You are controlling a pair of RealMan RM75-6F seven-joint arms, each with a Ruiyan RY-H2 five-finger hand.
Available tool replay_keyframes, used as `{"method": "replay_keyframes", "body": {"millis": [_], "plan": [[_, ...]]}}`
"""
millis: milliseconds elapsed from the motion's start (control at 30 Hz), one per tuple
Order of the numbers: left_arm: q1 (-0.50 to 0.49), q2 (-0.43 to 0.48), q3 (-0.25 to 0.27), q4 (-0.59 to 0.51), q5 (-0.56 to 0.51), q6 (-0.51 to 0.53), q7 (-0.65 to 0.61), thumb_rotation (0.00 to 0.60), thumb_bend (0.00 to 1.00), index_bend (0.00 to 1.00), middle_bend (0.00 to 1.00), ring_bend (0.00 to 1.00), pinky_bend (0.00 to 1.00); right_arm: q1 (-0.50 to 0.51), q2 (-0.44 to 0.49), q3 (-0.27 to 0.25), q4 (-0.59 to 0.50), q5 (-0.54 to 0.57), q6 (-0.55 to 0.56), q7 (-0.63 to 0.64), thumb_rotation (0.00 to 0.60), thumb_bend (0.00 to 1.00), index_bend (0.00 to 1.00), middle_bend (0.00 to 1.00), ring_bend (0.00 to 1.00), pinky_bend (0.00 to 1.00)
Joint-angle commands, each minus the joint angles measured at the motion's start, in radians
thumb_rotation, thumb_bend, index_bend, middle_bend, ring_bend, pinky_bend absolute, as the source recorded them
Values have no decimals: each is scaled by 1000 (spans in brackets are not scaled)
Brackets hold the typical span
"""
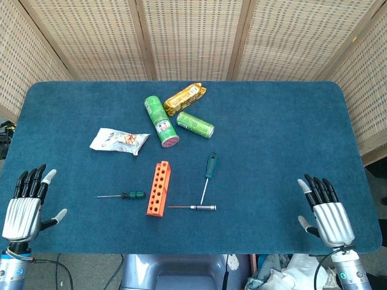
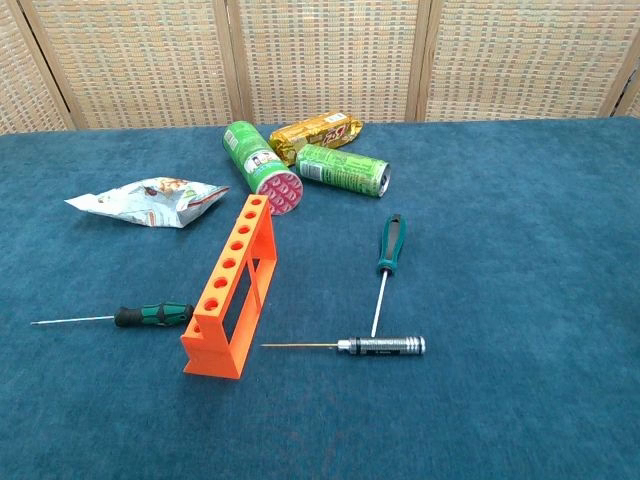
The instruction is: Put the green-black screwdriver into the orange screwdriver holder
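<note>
The orange screwdriver holder [image 1: 158, 188] [image 2: 232, 289] stands upright mid-table with a row of several holes on top. A small green-black screwdriver [image 1: 123, 195] [image 2: 130, 317] lies flat just left of it, tip pointing left. A longer one with a dark green and black handle [image 1: 208, 171] [image 2: 385, 264] lies to the holder's right, handle toward the far side. My left hand [image 1: 24, 205] hovers open at the near left edge. At the near right edge my right hand [image 1: 326, 211] is open too. Both hold nothing and are far from the tools.
A silver-black precision screwdriver [image 1: 195, 207] [image 2: 352, 346] lies to the right of the holder. Behind it are two green cans [image 1: 161, 121] [image 1: 195, 124], a gold snack pack [image 1: 185, 98] and a white snack bag [image 1: 118, 141]. Wicker screens close off the back.
</note>
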Motion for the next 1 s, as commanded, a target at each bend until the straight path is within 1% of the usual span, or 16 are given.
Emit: {"method": "replay_keyframes", "body": {"millis": [33, 1000], "plan": [[0, 0, 0, 0, -1, 0, 1, 600, 143, 92, 0, 0, 0, 1, 0, 1, 1, 2, -2, 0, 600, 238, 0, 0, 0, 0], [-6, 0, 1, 2, -8, -15, 0, 600, 142, 95, 0, 0, 0, 2, 2, 4, -4, 16, -13, -8, 600, 239, 0, 0, 0, 0]]}}
